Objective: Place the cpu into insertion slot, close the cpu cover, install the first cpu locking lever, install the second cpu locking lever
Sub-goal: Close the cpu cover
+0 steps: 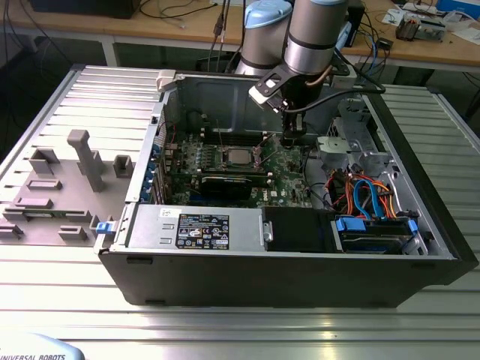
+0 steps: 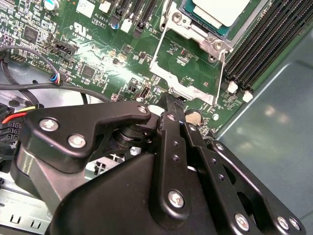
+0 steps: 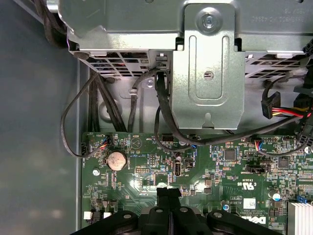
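— Ribbed metal table (image 1: pixel 225 337) is carrying the case (image 1: pixel 262 279); the gripper (image 1: pixel 291 139) is hovering beside the cpu (image 1: pixel 238 156), toward the exterior view's right.
— In the second wrist view we're seeing the cpu (image 2: pixel 217 12) sitting in the insertion slot (image 2: pixel 215 45), cpu cover (image 2: pixel 188 90) open, fingers (image 2: pixel 168 132) pinching together at its edge.
— In the first wrist view, fingertips (image 3: pixel 164 192) are meeting over the board (image 3: pixel 220 181).

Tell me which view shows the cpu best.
Second wrist view: the cpu sits close up in the insertion slot, silver top plain, partly cut by the picture's edge. The exterior view shows the cpu whole but distant, amid the green board. The first wrist view faces another part of the board, by the coin cell.
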`<state>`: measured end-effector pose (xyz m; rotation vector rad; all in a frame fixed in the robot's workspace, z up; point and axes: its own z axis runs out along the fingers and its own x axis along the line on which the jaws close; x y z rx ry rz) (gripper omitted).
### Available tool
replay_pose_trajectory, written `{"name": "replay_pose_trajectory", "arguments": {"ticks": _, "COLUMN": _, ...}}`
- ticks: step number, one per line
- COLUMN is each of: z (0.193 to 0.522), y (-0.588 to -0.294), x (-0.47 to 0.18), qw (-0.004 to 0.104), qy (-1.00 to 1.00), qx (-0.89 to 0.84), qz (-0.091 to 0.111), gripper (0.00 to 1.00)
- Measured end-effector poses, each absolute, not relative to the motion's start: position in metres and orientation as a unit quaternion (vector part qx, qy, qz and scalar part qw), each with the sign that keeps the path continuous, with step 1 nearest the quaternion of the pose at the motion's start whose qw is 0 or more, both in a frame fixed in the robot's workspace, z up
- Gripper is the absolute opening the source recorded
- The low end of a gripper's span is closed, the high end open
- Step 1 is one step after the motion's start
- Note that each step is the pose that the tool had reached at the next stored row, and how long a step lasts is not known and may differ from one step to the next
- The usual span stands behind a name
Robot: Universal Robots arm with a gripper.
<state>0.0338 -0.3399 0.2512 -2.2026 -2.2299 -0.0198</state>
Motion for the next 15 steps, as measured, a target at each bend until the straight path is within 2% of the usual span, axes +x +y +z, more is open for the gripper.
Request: {"name": "replay_pose_trajectory", "arguments": {"ticks": 15, "z": 0.251, "y": -0.34, "x": 0.022, "qw": 0.004, "qy": -0.711, "qx": -0.703, "qz": -0.006, "gripper": 0.11}}
